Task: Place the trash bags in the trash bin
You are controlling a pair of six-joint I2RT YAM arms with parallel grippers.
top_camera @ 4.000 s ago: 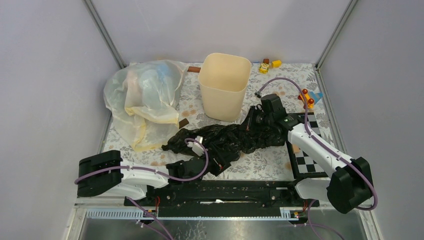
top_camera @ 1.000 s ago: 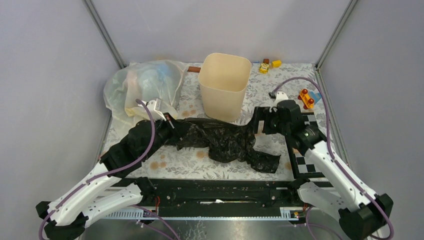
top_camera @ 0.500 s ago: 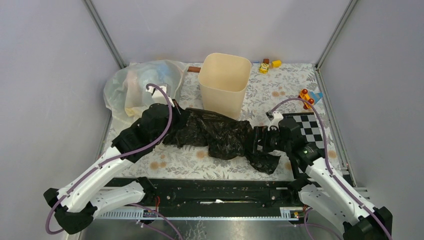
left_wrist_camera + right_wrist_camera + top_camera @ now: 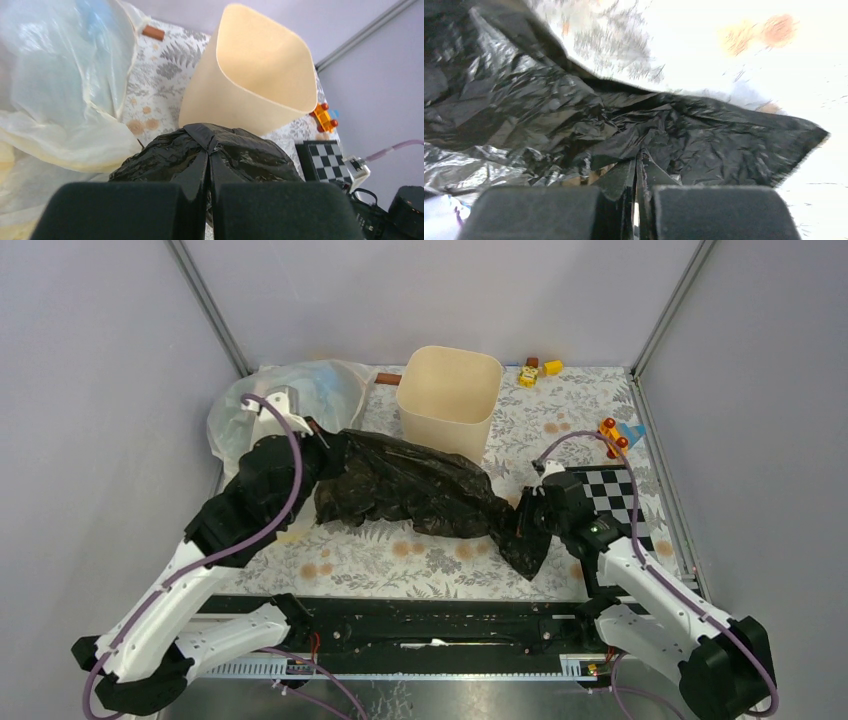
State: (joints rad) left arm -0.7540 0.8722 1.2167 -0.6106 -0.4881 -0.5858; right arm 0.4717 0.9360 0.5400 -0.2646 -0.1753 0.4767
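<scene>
The black trash bag point(image 4: 415, 490) stretches across the middle of the table in front of the cream trash bin point(image 4: 450, 405), which stands upright and shows nothing inside. My left gripper point(image 4: 325, 445) is shut on the bag's left end, holding it up off the table; the left wrist view shows the film point(image 4: 210, 150) pinched between the fingers, with the bin point(image 4: 255, 80) just beyond. My right gripper point(image 4: 520, 520) is shut on the bag's right end, the film point(image 4: 639, 145) bunched at its fingertips and a loose corner point(image 4: 525, 555) hanging below.
A translucent whitish-yellow bulging bag point(image 4: 265, 410) lies at the back left, right behind my left arm. Small toys point(image 4: 535, 370) sit at the back, an orange toy point(image 4: 612, 435) at the right, and a checkered board point(image 4: 610, 495) beside my right arm.
The left gripper has lifted the bag's left end up and back toward the bin. The right gripper, open half a second ago, has closed on the bag's right end.
</scene>
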